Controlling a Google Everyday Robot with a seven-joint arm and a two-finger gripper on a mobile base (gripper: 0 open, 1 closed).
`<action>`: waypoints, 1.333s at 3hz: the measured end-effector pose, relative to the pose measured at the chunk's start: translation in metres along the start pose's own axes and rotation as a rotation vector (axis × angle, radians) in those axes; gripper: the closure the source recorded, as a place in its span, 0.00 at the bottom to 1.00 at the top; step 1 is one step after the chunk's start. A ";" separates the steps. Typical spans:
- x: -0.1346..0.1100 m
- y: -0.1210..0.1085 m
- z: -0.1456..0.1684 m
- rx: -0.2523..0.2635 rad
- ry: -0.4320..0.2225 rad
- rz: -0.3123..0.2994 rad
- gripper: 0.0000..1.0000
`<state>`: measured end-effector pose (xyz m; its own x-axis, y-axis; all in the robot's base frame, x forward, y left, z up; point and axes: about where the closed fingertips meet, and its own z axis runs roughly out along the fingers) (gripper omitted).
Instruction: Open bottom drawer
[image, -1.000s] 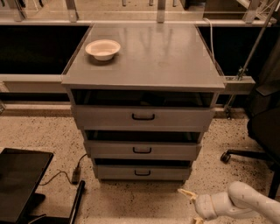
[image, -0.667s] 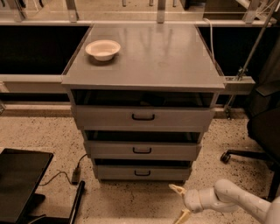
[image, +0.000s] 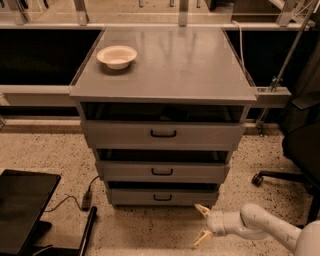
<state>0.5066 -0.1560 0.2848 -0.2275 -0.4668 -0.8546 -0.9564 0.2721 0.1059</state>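
The grey metal cabinet (image: 165, 70) stands in the middle with three drawers. The bottom drawer (image: 130, 197) is the narrowest front, lowest of the three, with a small black handle (image: 162, 198) at its centre. It looks closed or nearly so, with a dark gap above it. My gripper (image: 202, 225) is low over the floor, just below the bottom drawer's right corner. Its two pale fingers (image: 202, 208) are spread apart, open and empty, pointing left. The white arm (image: 260, 225) comes in from the lower right.
A white bowl (image: 117, 56) sits on the cabinet top at the left. A black flat object (image: 22, 200) lies on the floor at lower left, with a cable and plug (image: 86, 200) beside the cabinet. An office chair base (image: 280, 177) stands at the right.
My gripper has moved left along the floor, closer to the bottom drawer's right corner. The drawers have not moved.
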 end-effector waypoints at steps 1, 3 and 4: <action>0.000 0.000 0.000 0.000 0.000 0.000 0.00; 0.015 -0.018 -0.016 0.145 0.173 0.028 0.00; 0.023 -0.032 -0.018 0.216 0.206 0.029 0.00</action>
<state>0.5286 -0.1902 0.2713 -0.3071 -0.6111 -0.7296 -0.8930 0.4500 -0.0010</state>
